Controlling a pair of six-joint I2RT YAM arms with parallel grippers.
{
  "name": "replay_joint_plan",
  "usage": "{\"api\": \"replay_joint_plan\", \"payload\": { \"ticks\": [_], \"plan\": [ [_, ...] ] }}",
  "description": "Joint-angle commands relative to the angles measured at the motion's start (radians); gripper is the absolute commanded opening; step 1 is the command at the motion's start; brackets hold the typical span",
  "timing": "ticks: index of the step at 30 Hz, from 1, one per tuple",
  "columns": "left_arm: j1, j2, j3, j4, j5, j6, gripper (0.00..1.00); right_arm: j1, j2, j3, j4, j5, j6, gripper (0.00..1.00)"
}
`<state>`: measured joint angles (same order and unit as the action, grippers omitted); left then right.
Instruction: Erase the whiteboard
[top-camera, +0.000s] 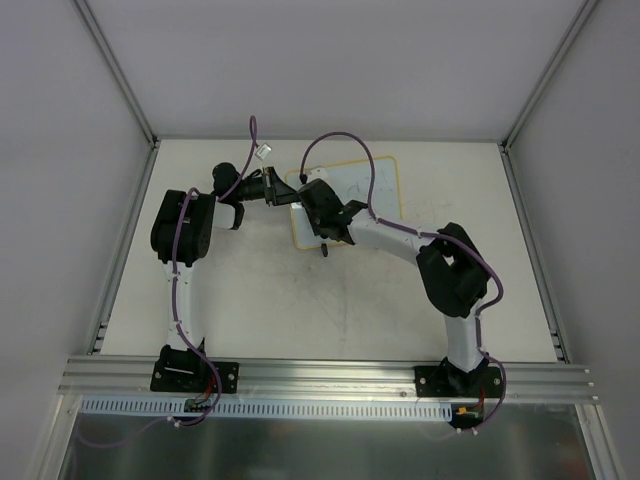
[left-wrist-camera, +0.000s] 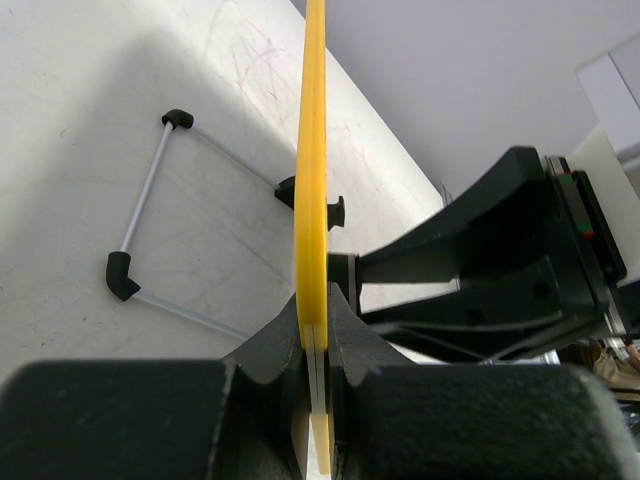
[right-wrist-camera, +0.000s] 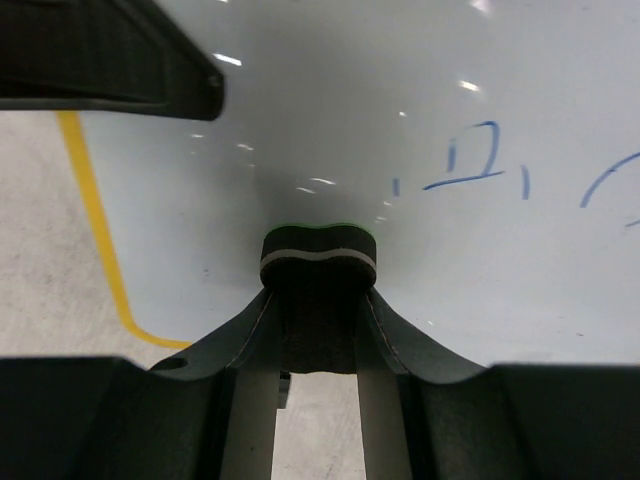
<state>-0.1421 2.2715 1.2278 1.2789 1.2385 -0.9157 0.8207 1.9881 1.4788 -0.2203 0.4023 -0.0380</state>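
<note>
The whiteboard (top-camera: 375, 190) lies at the back middle of the table, with a yellow frame and a glossy white face. My left gripper (top-camera: 284, 190) is shut on its left edge. In the left wrist view the yellow frame (left-wrist-camera: 312, 150) runs edge-on between the closed jaws of my left gripper (left-wrist-camera: 316, 305). My right gripper (top-camera: 316, 203) is over the board's left part, shut on a black eraser (right-wrist-camera: 318, 255) whose end presses on the white face (right-wrist-camera: 400, 90). Blue marks (right-wrist-camera: 470, 172) lie on the board to the eraser's right.
The board's wire stand (left-wrist-camera: 150, 225) with black feet rests on the table behind it. My right gripper's body (left-wrist-camera: 500, 260) is close on the board's other side. Aluminium rails (top-camera: 125, 235) border the table on both sides.
</note>
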Motion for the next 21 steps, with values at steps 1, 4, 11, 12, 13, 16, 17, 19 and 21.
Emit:
{"api": "replay_joint_plan", "payload": {
  "ticks": [1, 4, 11, 12, 13, 16, 17, 19, 21],
  "plan": [
    [-0.027, -0.029, -0.007, 0.171, 0.110, 0.109, 0.00, 0.029, 0.090, 0.018, 0.087, -0.138, 0.018, 0.00],
    [-0.027, -0.030, -0.007, 0.171, 0.110, 0.109, 0.00, 0.037, 0.094, 0.023, 0.088, -0.138, 0.013, 0.00],
    [-0.027, -0.029, -0.007, 0.172, 0.108, 0.109, 0.00, -0.008, 0.077, 0.011, 0.088, -0.123, 0.012, 0.00],
    [-0.027, -0.030, -0.007, 0.172, 0.110, 0.110, 0.00, -0.020, 0.074, 0.008, 0.088, -0.137, 0.023, 0.00],
    [-0.028, -0.030, -0.007, 0.174, 0.110, 0.110, 0.00, -0.032, 0.072, 0.006, 0.087, -0.143, 0.024, 0.00],
    [-0.028, -0.029, -0.007, 0.174, 0.110, 0.110, 0.00, -0.080, 0.061, 0.017, 0.087, -0.146, 0.020, 0.00],
    [-0.028, -0.029, -0.005, 0.172, 0.110, 0.110, 0.00, -0.093, 0.057, 0.020, 0.087, -0.148, 0.017, 0.00],
    [-0.027, -0.032, -0.007, 0.174, 0.111, 0.110, 0.00, -0.132, 0.048, 0.032, 0.085, -0.146, 0.012, 0.00],
    [-0.028, -0.032, -0.008, 0.172, 0.111, 0.112, 0.00, -0.175, 0.037, 0.035, 0.085, -0.155, 0.010, 0.00]
  ]
}}
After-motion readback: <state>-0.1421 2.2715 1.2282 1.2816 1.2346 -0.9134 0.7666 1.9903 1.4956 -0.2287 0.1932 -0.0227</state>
